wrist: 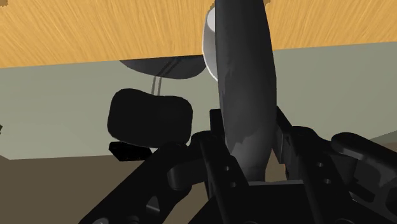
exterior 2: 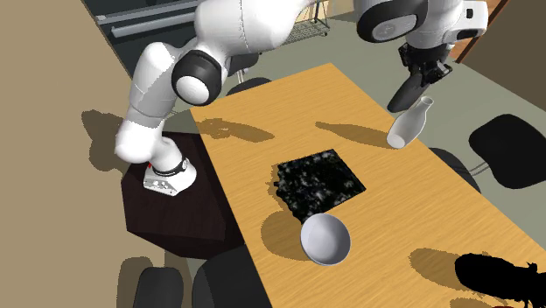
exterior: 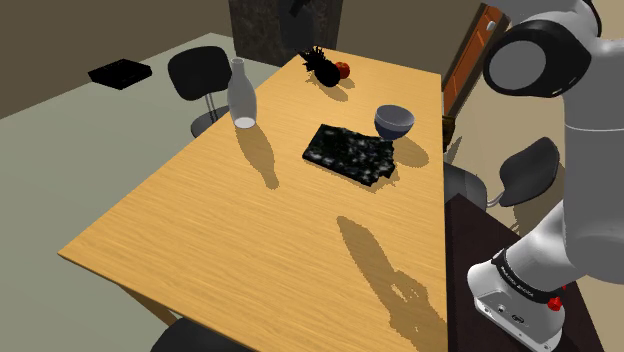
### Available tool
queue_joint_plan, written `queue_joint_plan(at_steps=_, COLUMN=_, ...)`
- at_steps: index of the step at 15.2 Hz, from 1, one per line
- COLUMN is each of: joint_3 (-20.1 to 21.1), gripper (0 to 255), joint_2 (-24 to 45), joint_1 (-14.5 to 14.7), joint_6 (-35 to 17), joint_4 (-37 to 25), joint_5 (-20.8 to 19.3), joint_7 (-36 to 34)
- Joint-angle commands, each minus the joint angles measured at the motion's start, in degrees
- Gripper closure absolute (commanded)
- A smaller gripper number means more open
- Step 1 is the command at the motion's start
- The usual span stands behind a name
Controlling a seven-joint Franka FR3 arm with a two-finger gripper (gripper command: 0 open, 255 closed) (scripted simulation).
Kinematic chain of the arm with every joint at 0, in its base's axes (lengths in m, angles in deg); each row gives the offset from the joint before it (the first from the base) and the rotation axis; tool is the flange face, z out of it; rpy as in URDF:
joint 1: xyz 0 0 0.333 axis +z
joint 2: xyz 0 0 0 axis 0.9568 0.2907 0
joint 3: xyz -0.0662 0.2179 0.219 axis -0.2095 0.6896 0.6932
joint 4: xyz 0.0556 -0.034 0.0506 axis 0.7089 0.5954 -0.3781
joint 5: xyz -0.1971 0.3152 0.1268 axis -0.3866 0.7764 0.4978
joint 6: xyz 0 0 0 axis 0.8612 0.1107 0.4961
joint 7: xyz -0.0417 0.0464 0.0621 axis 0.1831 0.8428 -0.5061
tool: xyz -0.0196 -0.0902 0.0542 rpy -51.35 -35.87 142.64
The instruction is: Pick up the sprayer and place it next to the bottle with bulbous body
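The surface (exterior: 250, 230) is a warm orange-tan with fine wood-grain streaks. On it there's a black mat (exterior: 350, 150) flecked all over with whitish speckles, plus a plain blue-grey bowl (exterior: 394, 121). The bottle (exterior: 241, 95) toward the upper left is pale grey-white with no pattern, the spiky thing (exterior: 322, 67) up top is solid black, and the little ball (exterior: 343, 70) by it is red. Chairs (exterior: 200, 72) are flat black, the floor (exterior: 90, 110) is a dull grey-green, the arm (exterior: 590, 200) is white with dark grey joints, and the pincer (exterior 2: 398, 101) is all black.

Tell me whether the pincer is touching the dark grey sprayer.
Touching. The wrist view shows the pincer clasping the dark grey sprayer, with a black finger against each side and no gap.
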Motion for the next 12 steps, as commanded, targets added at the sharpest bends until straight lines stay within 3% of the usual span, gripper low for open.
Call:
queue_joint_plan(at_steps=1, joint_3=0.0, gripper=255, joint_2=0.0, joint_1=0.1, joint_6=-1.7, joint_4=1.6, joint_5=0.2, joint_7=0.6)
queue_joint_plan(at_steps=12, joint_3=0.2, gripper=255, joint_2=-4.0, joint_1=1.5, joint_6=-12.2, joint_4=16.6, joint_5=1.1, joint_7=4.0)
